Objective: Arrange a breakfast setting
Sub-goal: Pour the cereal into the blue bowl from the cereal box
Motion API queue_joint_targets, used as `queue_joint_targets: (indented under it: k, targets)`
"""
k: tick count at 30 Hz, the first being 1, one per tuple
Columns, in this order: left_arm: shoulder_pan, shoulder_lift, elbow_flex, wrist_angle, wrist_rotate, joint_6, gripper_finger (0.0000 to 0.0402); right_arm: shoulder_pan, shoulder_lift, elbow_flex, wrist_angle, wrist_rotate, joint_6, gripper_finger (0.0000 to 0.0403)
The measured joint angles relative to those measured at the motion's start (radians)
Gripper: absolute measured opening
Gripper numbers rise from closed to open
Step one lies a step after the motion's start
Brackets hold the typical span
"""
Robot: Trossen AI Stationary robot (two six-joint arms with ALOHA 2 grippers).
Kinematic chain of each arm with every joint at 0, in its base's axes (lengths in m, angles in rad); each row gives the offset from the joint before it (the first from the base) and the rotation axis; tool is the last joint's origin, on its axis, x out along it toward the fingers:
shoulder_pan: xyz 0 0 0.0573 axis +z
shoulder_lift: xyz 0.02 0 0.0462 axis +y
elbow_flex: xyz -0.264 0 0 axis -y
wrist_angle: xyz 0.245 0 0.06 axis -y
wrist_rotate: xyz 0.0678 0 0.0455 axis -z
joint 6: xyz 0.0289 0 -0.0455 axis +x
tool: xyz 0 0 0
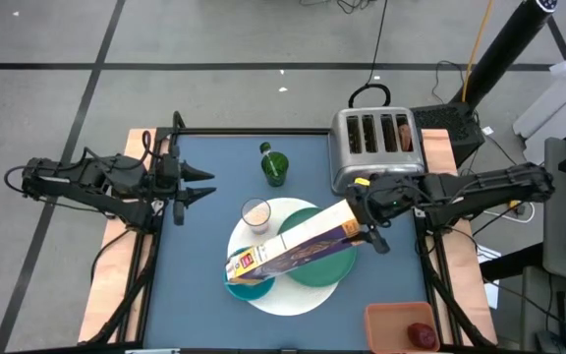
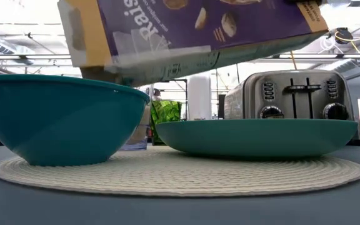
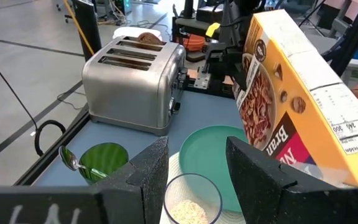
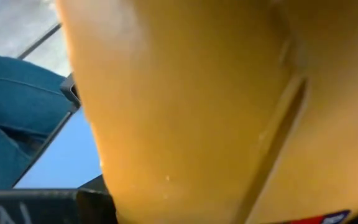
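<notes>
- Two arms: right gripper (image 1: 369,218), centre-right, fingers clamped on the tilted purple cardboard cereal box (image 1: 293,248), its mouth over the teal bowl (image 1: 251,286) at lower centre.
- Left gripper (image 1: 200,186), fingers partly open, waits at left.
- Pouring seems underway; next, tip further, then stand the box upright.

Toaster (image 3: 132,84): brushed metal, shiny. Cereal box (image 1: 293,251): printed cardboard. Mat (image 2: 186,174): woven, rough, matt. Bowl (image 2: 58,115) & plate (image 2: 255,137): smooth plastic w/ soft sheen. Glass (image 3: 192,199): clear.
</notes>
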Motion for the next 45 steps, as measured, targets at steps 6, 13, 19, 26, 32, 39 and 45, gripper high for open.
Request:
queue_joint_targets:
  k: [6, 13, 19, 26, 32, 39, 45]
  targets:
    - [0.000, 0.000, 0.000, 0.000, 0.000, 0.000, 0.0168, 0.000, 0.021, 0.000, 0.000, 0.001, -0.002, 0.0208]
    - [0.000, 0.000, 0.000, 0.000, 0.000, 0.000, 0.0168, 0.000, 0.033, 0.001, -0.003, 0.027, -0.025, 0.0208]
    - [0.000, 0.000, 0.000, 0.000, 0.000, 0.000, 0.0168, -0.004, 0.033, 0.037, -0.054, 0.028, -0.021, 0.0208]
    - [0.000, 0.000, 0.000, 0.000, 0.000, 0.000, 0.0168, -0.011, 0.050, 0.122, -0.092, 0.027, -0.023, 0.0208]
    - [0.000, 0.000, 0.000, 0.000, 0.000, 0.000, 0.0168, -0.012, 0.089, 0.183, -0.164, 0.026, -0.037, 0.0208]
    - [0.000, 0.000, 0.000, 0.000, 0.000, 0.000, 0.0168, -0.012, 0.133, 0.194, -0.191, 0.027, -0.053, 0.0208]
    - [0.000, 0.000, 0.000, 0.000, 0.000, 0.000, 0.0168, -0.012, 0.139, 0.194, -0.191, 0.026, -0.079, 0.0208]
